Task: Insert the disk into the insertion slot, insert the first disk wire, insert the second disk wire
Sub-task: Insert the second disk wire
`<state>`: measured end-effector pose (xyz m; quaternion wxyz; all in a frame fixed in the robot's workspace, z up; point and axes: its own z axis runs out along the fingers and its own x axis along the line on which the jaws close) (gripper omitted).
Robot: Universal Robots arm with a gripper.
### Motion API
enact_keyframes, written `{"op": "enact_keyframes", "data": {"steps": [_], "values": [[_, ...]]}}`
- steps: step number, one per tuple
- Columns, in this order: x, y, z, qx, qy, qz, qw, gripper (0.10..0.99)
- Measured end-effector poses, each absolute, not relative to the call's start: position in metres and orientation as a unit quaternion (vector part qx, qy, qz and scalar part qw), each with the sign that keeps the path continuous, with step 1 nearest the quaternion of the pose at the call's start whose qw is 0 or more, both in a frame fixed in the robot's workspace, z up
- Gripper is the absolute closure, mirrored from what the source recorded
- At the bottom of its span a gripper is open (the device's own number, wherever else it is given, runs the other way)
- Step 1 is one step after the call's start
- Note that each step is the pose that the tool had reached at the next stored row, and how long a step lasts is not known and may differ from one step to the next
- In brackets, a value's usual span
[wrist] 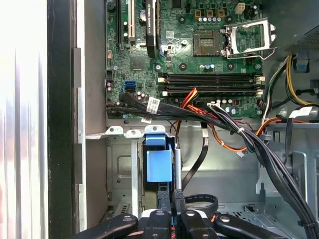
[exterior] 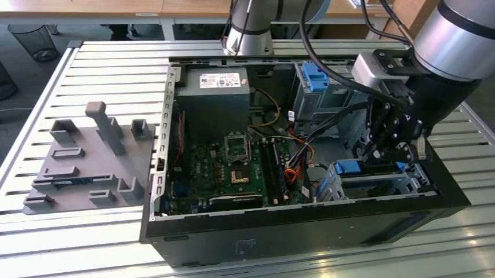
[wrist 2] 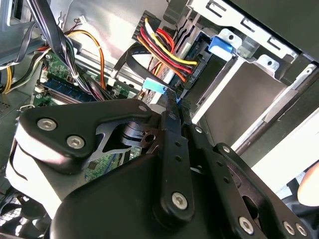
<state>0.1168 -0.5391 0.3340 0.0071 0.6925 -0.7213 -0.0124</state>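
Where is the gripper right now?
In the exterior view the gripper is on the right, reaching down inside the computer case, just above the blue-framed disk in its cage.

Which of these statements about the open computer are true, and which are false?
1. The computer case stands open on a slatted metal table. True.
2. The gripper is outside the case. False: it reaches into the case at the exterior view's right, close to a blue plastic part.
3. No cooler sits on the processor socket. True.
4. All the wires in the case are black. False: red, yellow and orange wires run among the black ones.
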Motion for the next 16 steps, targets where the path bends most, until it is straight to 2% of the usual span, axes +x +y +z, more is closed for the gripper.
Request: {"op": "enact_keyframes", "data": {"steps": [16], "values": [[0.118,-0.5391,0.3319,0.693,-0.721,-0.012,0.007,0.941]]}}
